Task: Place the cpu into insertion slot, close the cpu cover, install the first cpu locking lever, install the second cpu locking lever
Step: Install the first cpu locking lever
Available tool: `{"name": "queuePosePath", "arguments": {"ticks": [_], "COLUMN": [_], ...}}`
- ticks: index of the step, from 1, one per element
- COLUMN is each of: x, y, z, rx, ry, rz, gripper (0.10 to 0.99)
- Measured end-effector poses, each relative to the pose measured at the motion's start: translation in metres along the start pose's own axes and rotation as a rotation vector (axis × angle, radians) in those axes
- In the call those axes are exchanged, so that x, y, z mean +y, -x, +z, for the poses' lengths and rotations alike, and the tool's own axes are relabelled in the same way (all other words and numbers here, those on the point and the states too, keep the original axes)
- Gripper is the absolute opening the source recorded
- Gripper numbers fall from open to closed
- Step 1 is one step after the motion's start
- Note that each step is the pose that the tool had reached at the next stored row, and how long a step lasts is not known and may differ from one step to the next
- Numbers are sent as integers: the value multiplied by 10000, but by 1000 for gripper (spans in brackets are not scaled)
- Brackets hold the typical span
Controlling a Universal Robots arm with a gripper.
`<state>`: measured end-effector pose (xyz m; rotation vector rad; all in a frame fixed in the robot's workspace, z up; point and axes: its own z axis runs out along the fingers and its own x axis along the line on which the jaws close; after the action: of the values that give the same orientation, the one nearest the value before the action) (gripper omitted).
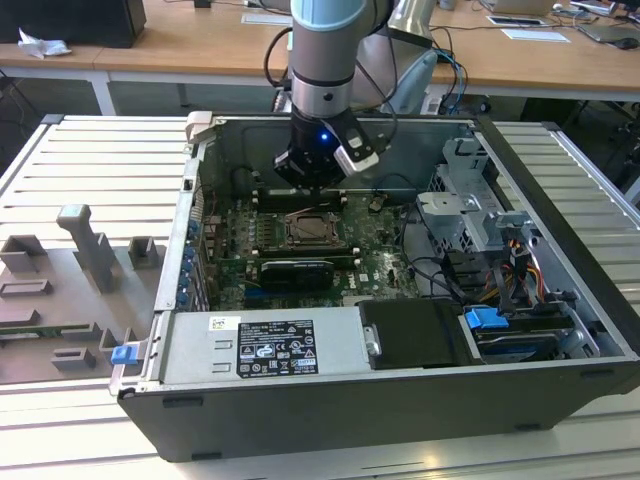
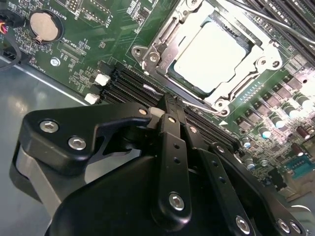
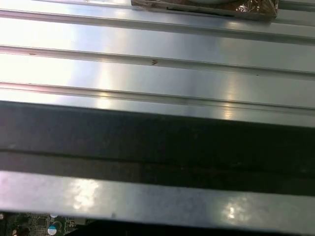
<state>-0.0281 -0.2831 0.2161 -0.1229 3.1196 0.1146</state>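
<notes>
Inside the open computer case, my gripper (image 1: 315, 190) hangs just above the motherboard, at the far edge of the insertion slot (image 1: 314, 230). In the second wrist view the cpu (image 2: 211, 49) lies flat in the slot, its pale metal face showing. The silver cpu cover (image 2: 165, 49) frames it and appears to lie down around it. The black fingers (image 2: 170, 142) are shut together, and their tip (image 2: 169, 105) sits at the socket's edge beside a thin metal lever (image 2: 199, 104). I cannot tell whether the tip touches the lever.
Black memory slots (image 2: 123, 83) and a coin battery (image 2: 42, 24) lie beside the socket. A black expansion card (image 1: 295, 270), the power supply (image 1: 260, 345) and the grey drive cage (image 1: 470, 200) crowd the case. Grey fixtures (image 1: 85, 245) stand on the ribbed table (image 3: 157, 73).
</notes>
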Motion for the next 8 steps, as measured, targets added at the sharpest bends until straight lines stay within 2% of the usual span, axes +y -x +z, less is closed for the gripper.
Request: {"name": "queuePosePath", "arguments": {"ticks": [8], "x": [-4], "y": [55], "z": [64], "rx": [0], "ry": [0], "rz": [2], "gripper": [106]}}
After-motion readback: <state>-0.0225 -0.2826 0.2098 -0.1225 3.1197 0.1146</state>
